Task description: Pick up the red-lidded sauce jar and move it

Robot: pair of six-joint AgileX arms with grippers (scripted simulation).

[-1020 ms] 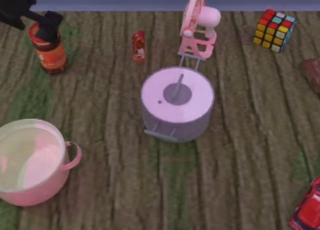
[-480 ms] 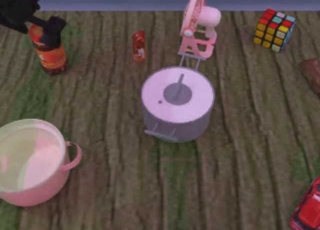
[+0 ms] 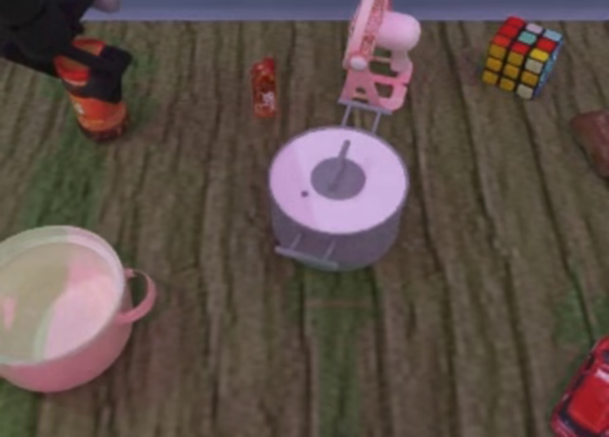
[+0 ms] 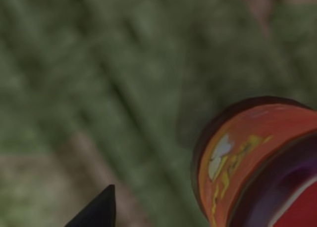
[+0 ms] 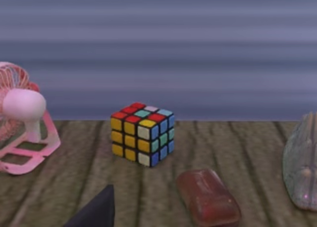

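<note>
Since a second ago the left gripper [image 3: 88,58] has slid a bit to the right and nearer and the red-lidded sauce jar [image 3: 95,99] stayed where it was, still upright. From the top, the black fingers sit open at its lid, not yet holding it. Left wrist view: the jar's orange-red label [image 4: 247,158] fills one corner, green-brown wooden bench [image 4: 99,88] behind. Right wrist view just shows a colourful puzzle cube [image 5: 142,133], the pink fan and other things; can't tell the right gripper's state.

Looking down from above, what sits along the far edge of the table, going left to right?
Red-lidded sauce jar under the left end effector → slim red bottle → pink fan → puzzle cube.
</note>
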